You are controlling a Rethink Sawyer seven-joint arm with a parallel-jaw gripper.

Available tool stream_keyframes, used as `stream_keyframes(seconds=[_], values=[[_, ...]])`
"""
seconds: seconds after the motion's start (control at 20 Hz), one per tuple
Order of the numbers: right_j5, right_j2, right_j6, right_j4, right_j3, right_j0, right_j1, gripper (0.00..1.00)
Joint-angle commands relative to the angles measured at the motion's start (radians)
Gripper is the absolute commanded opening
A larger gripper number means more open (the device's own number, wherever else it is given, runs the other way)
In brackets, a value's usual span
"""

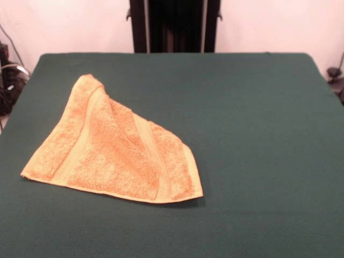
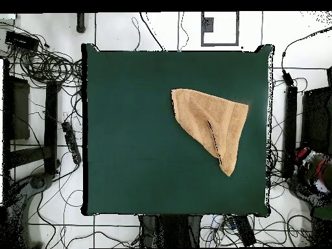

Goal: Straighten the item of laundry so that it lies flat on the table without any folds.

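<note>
The washcloth (image 1: 115, 150) lies folded into a rough triangle on the green desk (image 1: 247, 134), 1 flap doubled over the rest, so it needs unfolding. The fingers are out of sight in both views.

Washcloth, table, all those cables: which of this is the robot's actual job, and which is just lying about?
Part of the job:
- orange washcloth, folded over into a rough triangle
- green table it lies on

Just lying about:
- cables on the floor
- power strip beside the table
</note>
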Motion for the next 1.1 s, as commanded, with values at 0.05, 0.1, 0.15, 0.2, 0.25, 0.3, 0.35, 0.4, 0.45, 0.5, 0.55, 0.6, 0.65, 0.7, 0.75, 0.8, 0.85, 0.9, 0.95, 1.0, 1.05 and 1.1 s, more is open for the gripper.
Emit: stream_keyframes(seconds=[0.05,0.1,0.15,0.2,0.25,0.3,0.35,0.4,0.45,0.5,0.55,0.6,0.65,0.7,0.75,0.8,0.85,0.9,0.95,1.0,1.05,1.1], values=[[0.177,0.146,-0.244,-0.037,-0.098,0.078,0.095,1.00],[0.167,0.148,-0.230,-0.039,-0.104,0.081,0.104,1.00],[0.163,0.156,-0.224,-0.041,-0.116,0.085,0.116,1.00],[0.153,0.156,-0.202,-0.039,-0.121,0.092,0.124,1.00],[0.153,0.158,-0.186,-0.036,-0.131,0.100,0.135,1.00],[0.147,0.152,-0.161,-0.034,-0.140,0.113,0.143,1.00],[0.142,0.149,-0.145,-0.034,-0.151,0.125,0.152,1.00],[0.141,0.141,-0.125,-0.035,-0.165,0.140,0.161,1.00],[0.142,0.134,-0.112,-0.036,-0.177,0.153,0.168,1.00],[0.152,0.126,-0.097,-0.034,-0.191,0.167,0.174,1.00],[0.161,0.121,-0.093,-0.033,-0.204,0.179,0.178,1.00],[0.170,0.117,-0.082,-0.030,-0.215,0.191,0.180,1.00],[0.177,0.118,-0.079,-0.024,-0.227,0.199,0.186,1.00],[0.187,0.119,-0.075,-0.014,-0.240,0.205,0.195,1.00],[0.196,0.121,-0.077,-0.008,-0.261,0.212,0.206,1.00],[0.206,0.121,-0.078,-0.006,-0.284,0.220,0.217,1.00],[0.216,0.118,-0.075,-0.006,-0.310,0.233,0.226,1.00],[0.231,0.115,-0.075,-0.005,-0.336,0.245,0.237,1.00],[0.239,0.112,-0.068,-0.005,-0.362,0.257,0.249,1.00],[0.252,0.111,-0.065,-0.001,-0.389,0.267,0.264,1.00],[0.266,0.111,-0.062,0.003,-0.416,0.277,0.279,1.00],[0.281,0.111,-0.062,0.005,-0.444,0.288,0.293,1.00]])
